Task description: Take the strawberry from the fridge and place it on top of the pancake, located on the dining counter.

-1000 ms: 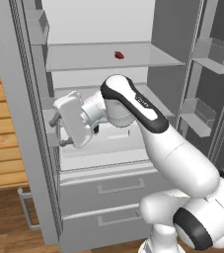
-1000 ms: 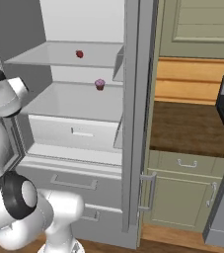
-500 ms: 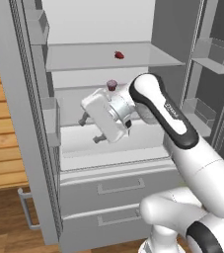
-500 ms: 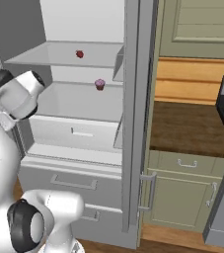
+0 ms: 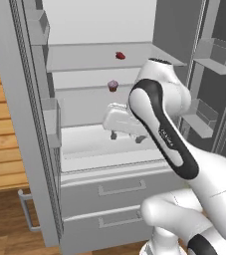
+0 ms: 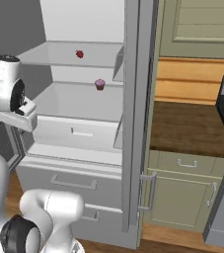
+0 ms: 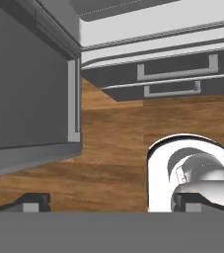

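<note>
The fridge (image 5: 35,149) stands open with white shelves inside. On its upper shelf lies the strawberry (image 5: 119,55) (image 6: 79,54), tiny and dark red. My gripper (image 5: 125,138) hangs in front of the lower compartment, well below the berry and just under the cupcake's shelf. It points down toward the floor. In the hand view my gripper (image 7: 112,201) is open, its dark fingertips (image 7: 32,200) set wide apart with nothing between them. That view looks down at the fridge's drawers (image 7: 175,74) and the wooden floor. The pancake and the dining counter are out of view.
A pink-purple cupcake (image 5: 113,85) (image 6: 99,84) sits on the shelf below the strawberry. Door shelves (image 5: 204,119) jut out at the right. My raised elbow (image 5: 159,84) stands close to the upper shelf's right end. A wooden counter (image 6: 192,128) over green cabinets lies right of the fridge.
The hand has swung rightward across the fridge opening, from its left side to the middle, and the elbow has risen. The strawberry and cupcake have not moved. The gripper stays open.
</note>
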